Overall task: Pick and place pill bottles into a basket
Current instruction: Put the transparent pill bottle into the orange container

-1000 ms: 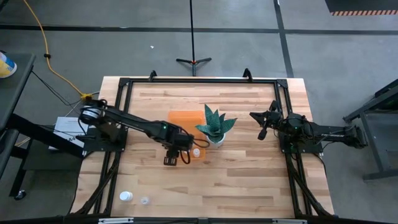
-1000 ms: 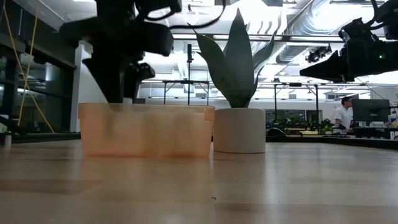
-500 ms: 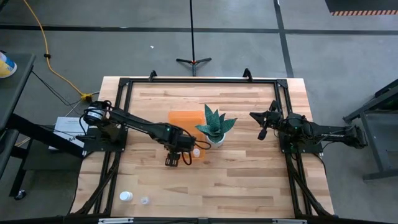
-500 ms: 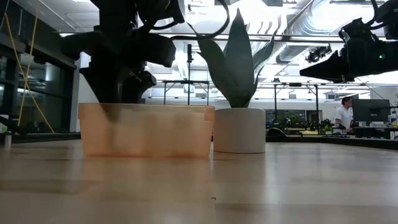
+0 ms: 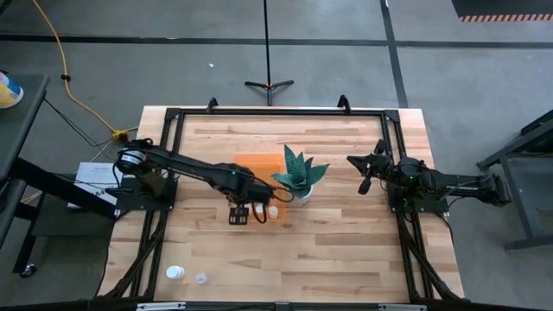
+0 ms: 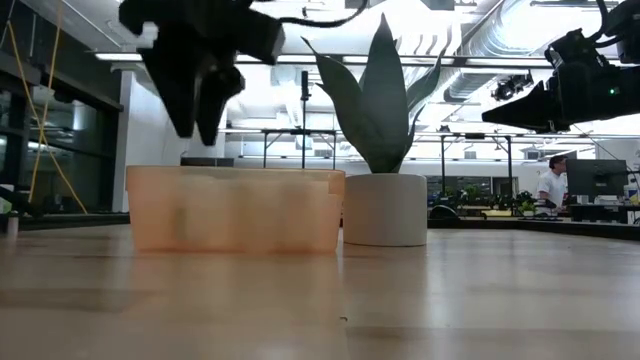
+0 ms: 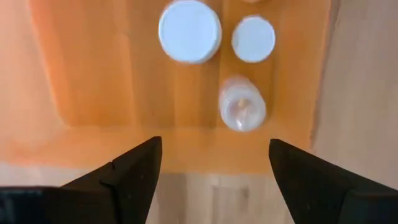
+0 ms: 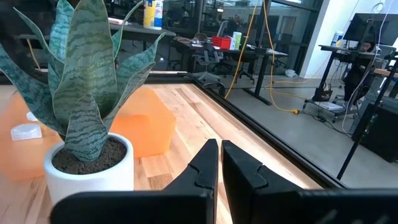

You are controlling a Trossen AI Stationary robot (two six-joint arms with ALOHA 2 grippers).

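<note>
The left gripper [image 5: 239, 212] is hovering over the near end of the orange basket [image 5: 259, 164], and in the left wrist view its fingers [image 7: 134, 168] are spread wide with nothing between them. Looking down past them, four pill bottles are sitting inside the basket [image 7: 93, 81]: two showing white caps, a larger one [image 7: 189, 31] and a smaller one [image 7: 254, 38] side by side, and a third translucent one [image 7: 242, 112] just beside the smaller cap, though it is too blurred to say whether it is upright or lying down; the fourth is barely in view at the top edge. From the low view the gripper [image 6: 195, 95] is hanging above the basket's rim [image 6: 235, 172], clear of it. Two more bottles are waiting well apart, near the table's front left corner: a white one [image 5: 175, 272] and a fainter one [image 5: 200, 278] just beside it. The potted plant [image 5: 299, 173] is standing right beside the basket. The right gripper [image 5: 364, 181] is idling at the table's right side, its fingers [image 8: 205, 163] pressed nearly together and empty.
</note>
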